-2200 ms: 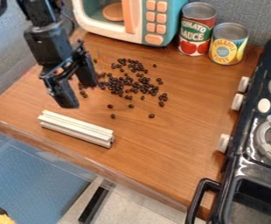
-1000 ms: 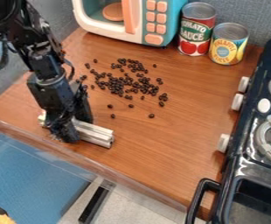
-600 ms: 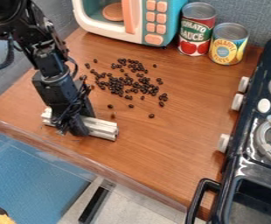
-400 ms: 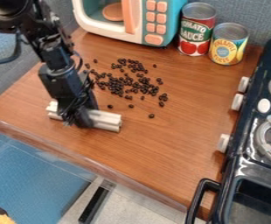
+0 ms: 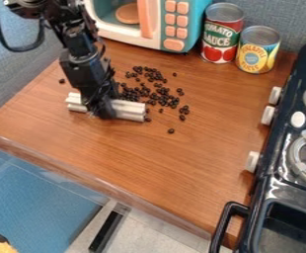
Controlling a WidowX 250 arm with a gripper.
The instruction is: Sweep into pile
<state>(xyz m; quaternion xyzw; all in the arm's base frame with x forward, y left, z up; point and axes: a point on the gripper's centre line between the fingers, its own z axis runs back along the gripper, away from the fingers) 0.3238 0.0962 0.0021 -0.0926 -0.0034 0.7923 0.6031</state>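
Because the claw (image 5: 101,112), clamped on the pale bar (image 5: 131,110), has moved toward the toy microwave (image 5: 154,41), the bar now meets the near edge of the dark beans (image 5: 164,94) in front of that microwave; the gathering push seems barely begun, with strays possibly slipping around the bar's ends.

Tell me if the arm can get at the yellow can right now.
Probably not: its hand is closed on the white bar, which would likely have to be put down first. Only low beans lie toward the yellow can, though the red can may crowd one side.
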